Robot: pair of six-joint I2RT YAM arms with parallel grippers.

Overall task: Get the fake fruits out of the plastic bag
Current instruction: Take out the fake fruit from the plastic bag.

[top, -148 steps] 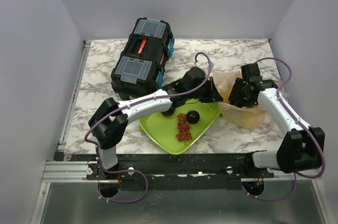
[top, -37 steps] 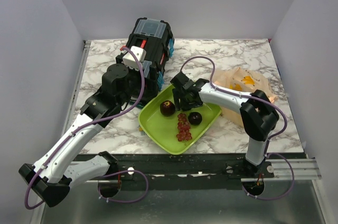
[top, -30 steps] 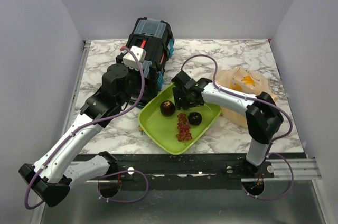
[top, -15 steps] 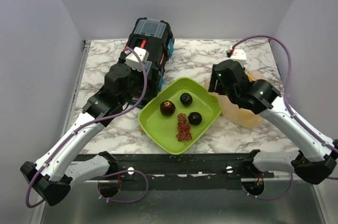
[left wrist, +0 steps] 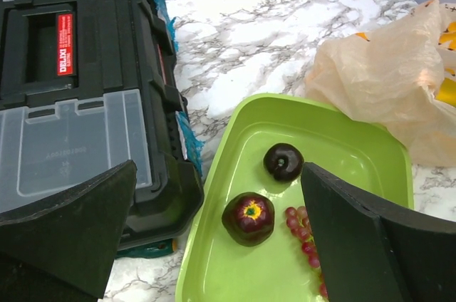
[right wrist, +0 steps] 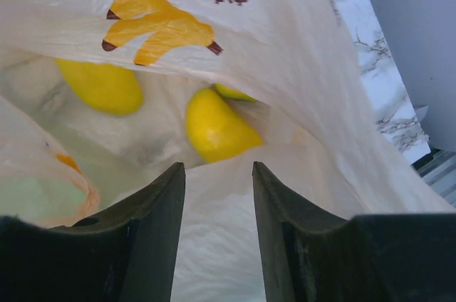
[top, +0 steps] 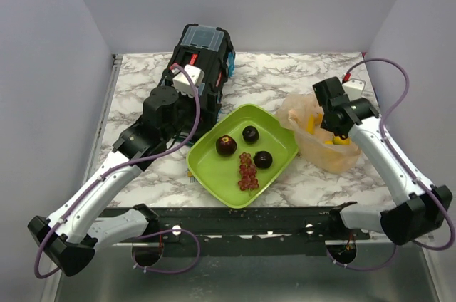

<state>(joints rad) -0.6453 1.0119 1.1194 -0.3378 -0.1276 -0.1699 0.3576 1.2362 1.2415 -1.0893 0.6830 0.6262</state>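
Note:
The peach plastic bag (top: 324, 151) lies right of the green tray (top: 214, 177), mouth gaping. My right gripper (right wrist: 217, 168) hangs over that mouth, jaws partly apart, nothing pinched; bag film lies under them. Just past the tips is a yellow fruit (right wrist: 217, 127), with another yellow fruit (right wrist: 100, 85) further left inside. Three dark maroon fruits (top: 226, 145) (top: 251, 133) (top: 263, 159) and a red grape bunch (top: 247, 172) rest in the tray. My left gripper (left wrist: 219, 174) hovers wide open above the tray's left rim and holds nothing.
A black toolbox (top: 194, 74) with clear lids stands at the back left, touching the tray's corner. Marble tabletop shows behind the bag (top: 299, 74). Grey walls close in the table on three sides.
My right arm let a maroon fruit go in the tray, then swung right to the bag's mouth, its jaws narrowing. The left arm has moved left from the bag and opened wide.

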